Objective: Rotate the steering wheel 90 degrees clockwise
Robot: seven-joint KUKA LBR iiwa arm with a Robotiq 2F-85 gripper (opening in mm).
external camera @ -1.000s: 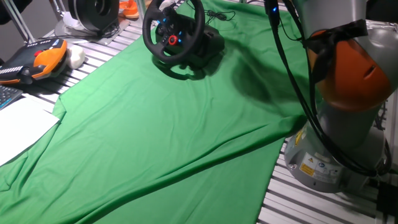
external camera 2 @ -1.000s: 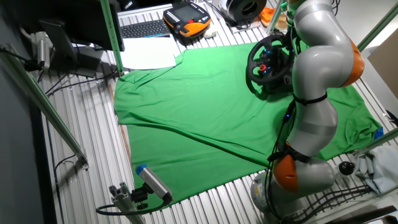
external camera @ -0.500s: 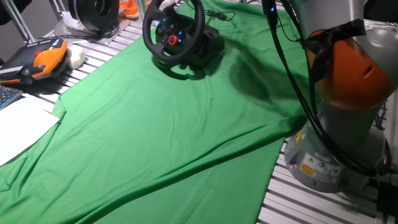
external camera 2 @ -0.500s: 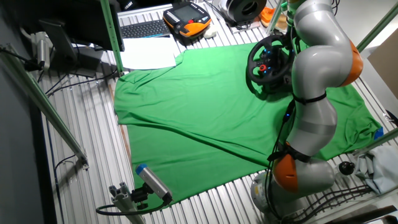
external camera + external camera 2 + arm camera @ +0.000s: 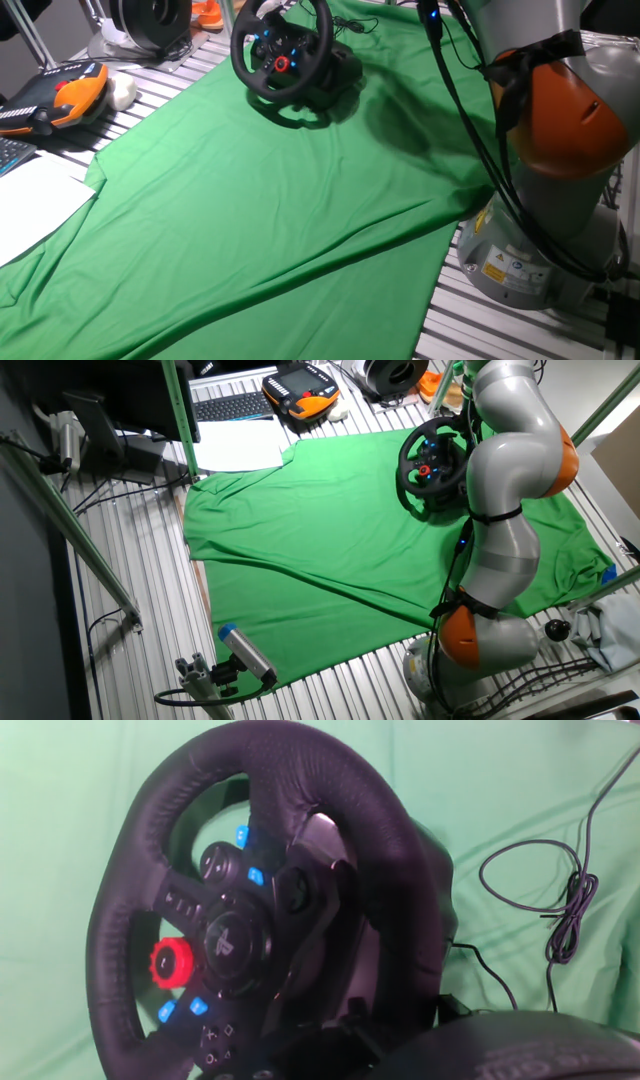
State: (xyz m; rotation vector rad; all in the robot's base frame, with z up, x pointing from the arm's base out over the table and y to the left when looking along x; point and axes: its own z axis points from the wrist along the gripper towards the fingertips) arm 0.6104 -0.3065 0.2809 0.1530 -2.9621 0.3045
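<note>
The steering wheel (image 5: 283, 60) is black with a thick rim and red and blue hub buttons. It stands on its black base (image 5: 342, 66) at the far end of the green cloth (image 5: 250, 200). It also shows in the other fixed view (image 5: 430, 460), partly behind my arm. My gripper (image 5: 262, 8) is at the top of the rim. In the hand view the wheel (image 5: 230, 935) fills the frame, and its rim runs down to a dark blur at the bottom edge, close to the camera. My fingertips are hidden.
A black cable (image 5: 560, 910) lies looped on the cloth right of the wheel. An orange teach pendant (image 5: 60, 95), white paper (image 5: 30, 200) and a round black-and-silver drum (image 5: 150, 20) sit at the left. My arm's base (image 5: 540, 200) stands at the right.
The wheel has turned a little, its red hub button shifting right and slightly up in the one fixed view. My arm has shifted slightly with it.
</note>
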